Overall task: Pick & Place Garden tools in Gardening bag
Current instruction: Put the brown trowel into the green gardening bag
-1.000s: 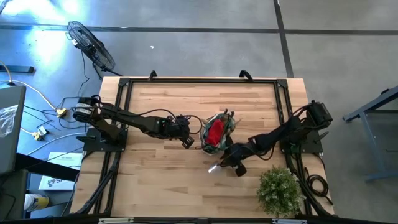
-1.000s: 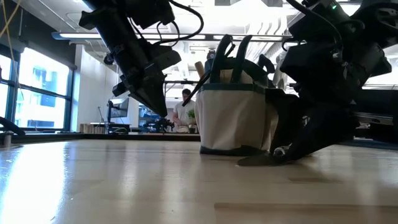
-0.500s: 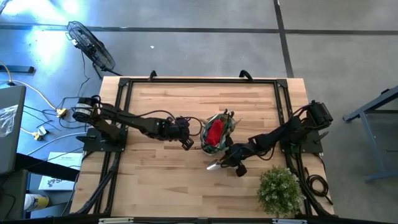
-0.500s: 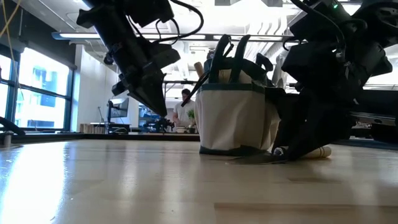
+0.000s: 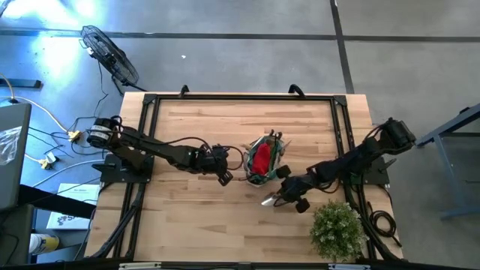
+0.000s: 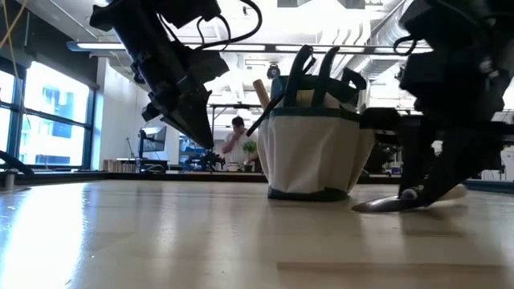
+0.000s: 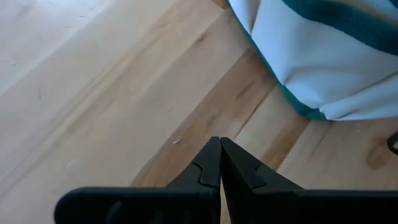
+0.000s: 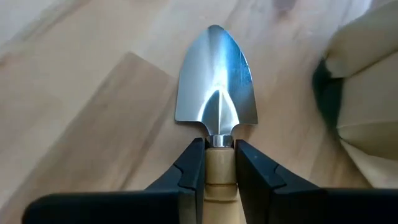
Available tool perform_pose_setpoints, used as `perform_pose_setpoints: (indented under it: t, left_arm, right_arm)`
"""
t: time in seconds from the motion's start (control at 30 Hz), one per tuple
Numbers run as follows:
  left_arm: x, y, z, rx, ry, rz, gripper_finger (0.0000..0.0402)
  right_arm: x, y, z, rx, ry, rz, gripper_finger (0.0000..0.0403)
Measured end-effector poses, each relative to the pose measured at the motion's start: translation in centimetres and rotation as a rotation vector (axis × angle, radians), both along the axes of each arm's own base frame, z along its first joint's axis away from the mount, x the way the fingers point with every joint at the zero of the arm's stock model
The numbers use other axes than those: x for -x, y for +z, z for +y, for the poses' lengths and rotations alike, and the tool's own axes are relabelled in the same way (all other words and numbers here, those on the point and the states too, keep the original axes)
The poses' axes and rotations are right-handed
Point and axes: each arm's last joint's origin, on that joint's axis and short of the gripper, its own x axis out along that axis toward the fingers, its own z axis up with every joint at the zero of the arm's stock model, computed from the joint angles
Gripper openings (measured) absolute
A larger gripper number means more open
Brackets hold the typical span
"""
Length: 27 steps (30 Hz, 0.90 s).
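Shiny silver trowel (image 8: pixel 216 81), pale wood handle, pinched in rt claw (image 8: pixel 216 163)

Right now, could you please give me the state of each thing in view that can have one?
Left gripper: shut, empty, beside the gardening bag.
Right gripper: shut on the trowel's wooden handle.
Trowel: gripped, blade low over the table, outside the bag.
Gardening bag: upright, tools and a red piece already inside.
Potted plant: upright at the table's corner.
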Motion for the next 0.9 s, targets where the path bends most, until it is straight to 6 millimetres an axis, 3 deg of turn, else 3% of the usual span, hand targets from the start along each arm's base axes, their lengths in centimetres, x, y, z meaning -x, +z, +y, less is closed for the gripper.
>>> perform_pose_setpoints:
  t: [0.67, 0.9]
  left_arm:
    - [0.0, 0.1, 0.1, -0.02, 0.014, -0.01, 0.0]
    - [0.0, 0.0, 0.0, -0.014, 0.01, -0.007, 0.0]
  right_arm:
    - [0.5, 0.5, 1.0, 0.124, 0.002, -0.052, 0.0054]
    - [2.3, 4.0, 1.6, 0.099, -0.004, -0.136, 0.0054]
